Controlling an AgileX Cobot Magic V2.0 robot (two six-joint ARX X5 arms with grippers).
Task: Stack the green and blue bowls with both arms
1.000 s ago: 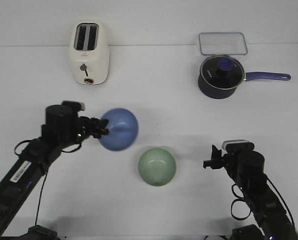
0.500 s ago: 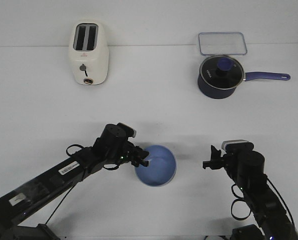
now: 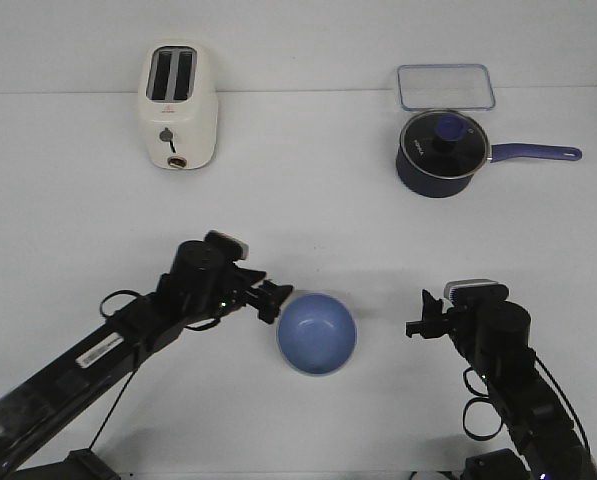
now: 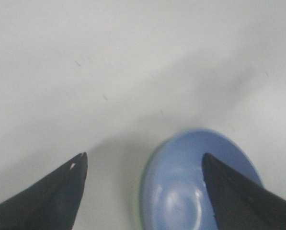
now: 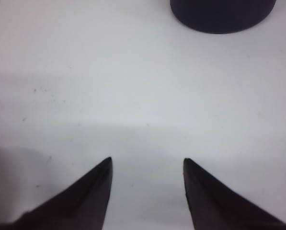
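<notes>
The periwinkle blue bowl [image 3: 317,333] sits upright in the pale green bowl, which is almost hidden under it. Only a thin green rim [image 4: 136,211] shows in the left wrist view, beside the blue bowl [image 4: 195,187]. My left gripper [image 3: 275,302] is open and empty, just left of the stacked bowls. In its wrist view the left gripper [image 4: 143,155] has one finger over the blue bowl and the other over bare table. My right gripper [image 3: 418,315] is open and empty, a short way right of the bowls, and the right gripper [image 5: 147,159] hangs over bare table.
A cream toaster [image 3: 178,106] stands at the back left. A dark blue lidded saucepan [image 3: 438,152] with a long handle stands at the back right, and the saucepan's base [image 5: 223,13] shows in the right wrist view. A clear container [image 3: 446,87] lies behind it.
My left arm carried the blue bowl from the left over onto the green bowl, let it go, and drew back a little to the left with jaws open. The right arm has not moved.
</notes>
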